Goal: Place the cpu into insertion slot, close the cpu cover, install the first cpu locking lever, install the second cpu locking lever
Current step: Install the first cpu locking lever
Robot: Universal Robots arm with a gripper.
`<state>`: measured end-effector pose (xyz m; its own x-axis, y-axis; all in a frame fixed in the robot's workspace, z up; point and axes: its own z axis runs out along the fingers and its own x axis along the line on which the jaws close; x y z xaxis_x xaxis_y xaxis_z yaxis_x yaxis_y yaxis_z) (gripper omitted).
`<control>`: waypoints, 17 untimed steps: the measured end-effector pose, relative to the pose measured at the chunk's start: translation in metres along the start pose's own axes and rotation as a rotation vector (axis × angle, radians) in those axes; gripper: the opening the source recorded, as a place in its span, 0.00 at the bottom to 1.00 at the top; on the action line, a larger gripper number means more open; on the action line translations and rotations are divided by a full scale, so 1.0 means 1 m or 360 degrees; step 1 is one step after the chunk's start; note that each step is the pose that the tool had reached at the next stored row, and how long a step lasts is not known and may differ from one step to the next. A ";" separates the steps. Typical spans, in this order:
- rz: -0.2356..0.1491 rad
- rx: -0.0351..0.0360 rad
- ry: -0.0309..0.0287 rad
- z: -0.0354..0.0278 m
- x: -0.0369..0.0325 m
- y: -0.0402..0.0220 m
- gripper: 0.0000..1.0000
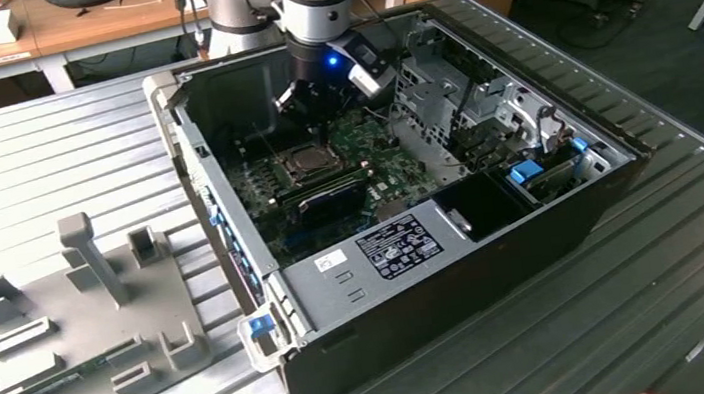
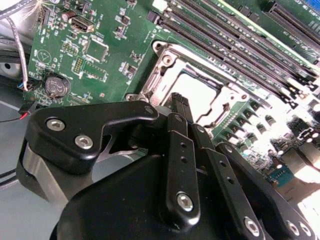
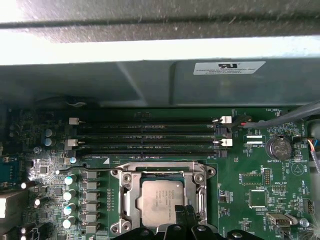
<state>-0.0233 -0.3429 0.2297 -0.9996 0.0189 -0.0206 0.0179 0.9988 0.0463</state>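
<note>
At 6 o'clock from your gripper point(image 1: 298, 115) in the exterior view lies the cpu point(image 1: 309, 163); your fingers point(image 2: 179, 115) are shut, empty.

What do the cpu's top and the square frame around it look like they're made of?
The cpu: metal top, probably plated, matte silvery-tan with soft sheen. The cpu cover framing it: likely thin stamped steel, bare and shiny, bright glints along its edges.

The silvery-tan, square cpu point(image 3: 161, 202) lies flat in the slot point(image 1: 286, 161), at 10 o'clock from the case's point(image 1: 496, 270) centre in the exterior view. The silvery cover point(image 3: 126, 200) lies down, framing it.
</note>
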 end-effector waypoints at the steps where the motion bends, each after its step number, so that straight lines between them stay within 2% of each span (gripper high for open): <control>1: 0.0000 0.0000 0.00000 -0.0008 0.0000 0.0000 0.11; 10: 0.0000 0.0000 0.00000 -0.0010 0.0015 0.0000 0.11; 17: 0.0000 0.0000 -0.00066 -0.0013 0.0225 -0.0004 0.11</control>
<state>-0.0458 -0.3429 0.2305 -0.9995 0.0189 -0.0248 0.0177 0.9988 0.0465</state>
